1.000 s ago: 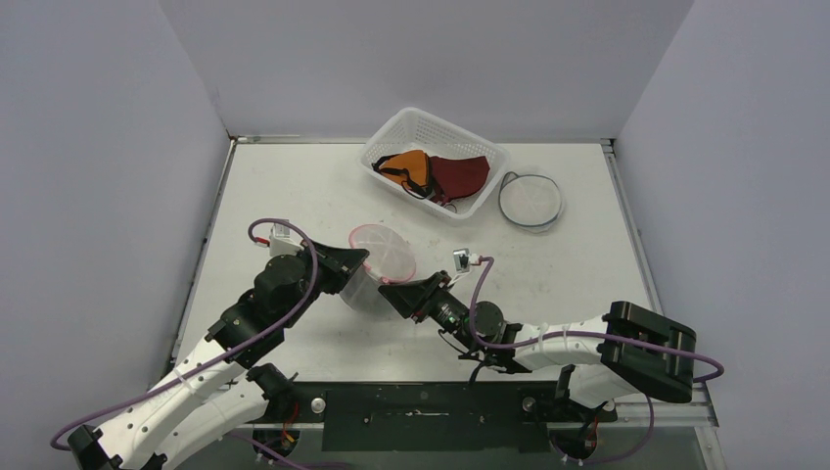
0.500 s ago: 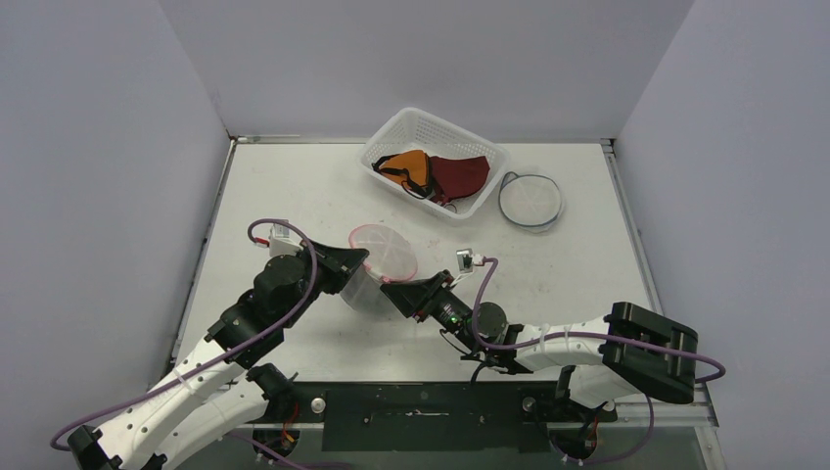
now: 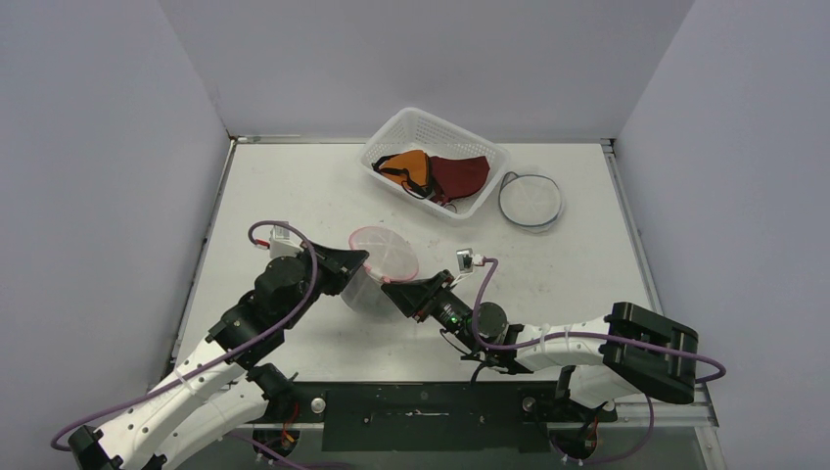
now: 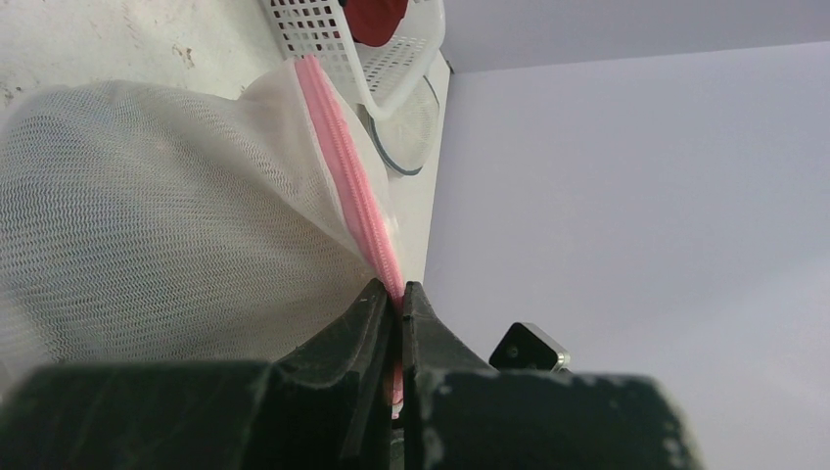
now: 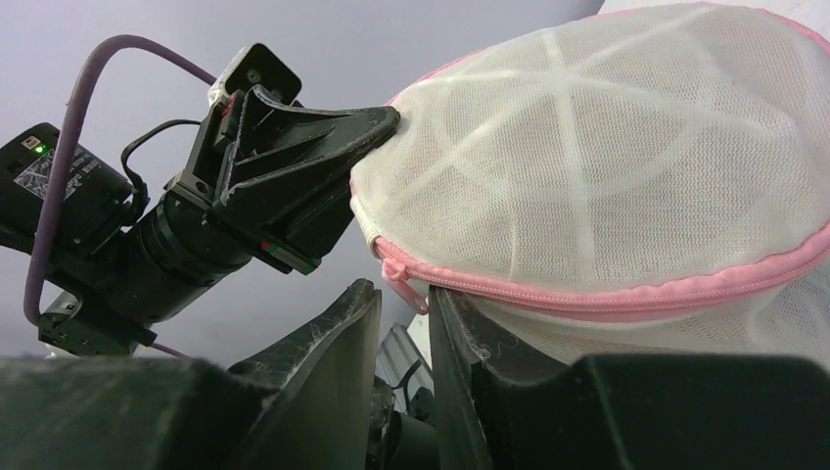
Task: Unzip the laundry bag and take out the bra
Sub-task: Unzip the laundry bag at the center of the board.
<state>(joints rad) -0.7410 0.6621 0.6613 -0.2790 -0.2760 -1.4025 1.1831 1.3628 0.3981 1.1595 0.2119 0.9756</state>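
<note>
A white, lightly scuffed table (image 3: pixel 294 196) forms the floor of the enclosure. Plain pale-lavender panels close it in: the 9 o'clock wall (image 3: pixel 98 147), the 12 o'clock wall (image 3: pixel 421 59) and the 3 o'clock wall (image 3: pixel 744 147). A black rail (image 3: pixel 421 403) borders the 6 o'clock edge. Lighting is even, with faint shadows.

The white mesh laundry bag (image 5: pixel 587 176) is soft netted cloth, edged with a pink woven zip tape (image 5: pixel 636 294). The fingers (image 4: pixel 357 333) of the left gripper (image 4: pixel 394 294) are matt black plastic, faintly grainy. The far white lattice basket (image 3: pixel 460 130) is smooth plastic; the white table (image 3: pixel 284 186) is matt, scuffed.
</note>
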